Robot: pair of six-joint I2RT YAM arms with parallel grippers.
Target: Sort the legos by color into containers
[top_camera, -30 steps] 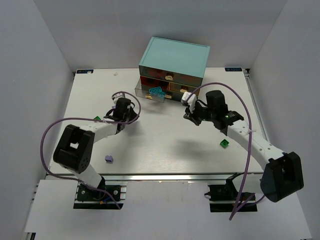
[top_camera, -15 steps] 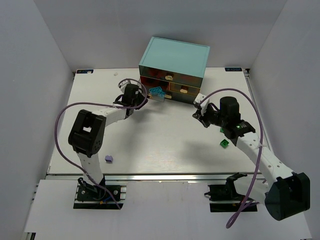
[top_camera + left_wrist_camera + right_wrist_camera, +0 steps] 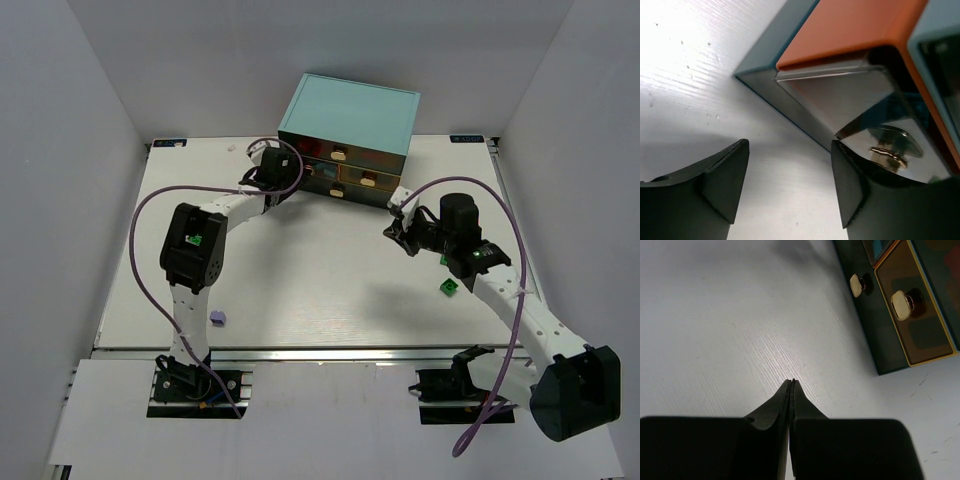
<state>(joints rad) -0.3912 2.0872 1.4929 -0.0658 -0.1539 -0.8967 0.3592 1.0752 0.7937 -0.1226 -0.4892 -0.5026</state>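
Note:
The light-teal cabinet (image 3: pixel 345 110) stands at the back of the table with its containers facing me. My left gripper (image 3: pixel 272 160) is at the cabinet's lower left corner. In the left wrist view it (image 3: pixel 790 145) is open over bare table, its right finger (image 3: pixel 855 195) against the dark front of the lower left drawer (image 3: pixel 890 130) beside its tan handle (image 3: pixel 887 150). Teal legos (image 3: pixel 306 171) show in that drawer. My right gripper (image 3: pixel 393 222) hangs shut and empty in front of the cabinet's right end; its tips (image 3: pixel 792 381) meet. A green lego (image 3: pixel 449 288) and a lavender lego (image 3: pixel 217 318) lie on the table.
The right wrist view shows two more dark drawer fronts with tan handles (image 3: pixel 900 305) (image 3: pixel 856 285). White walls close in the table on three sides. The left arm's purple cable (image 3: pixel 150 215) loops over the left half of the table.
My left gripper moved up to the cabinet and opened. The lower left drawer, pulled out before, now sits further in. The right arm swung right, then held still.

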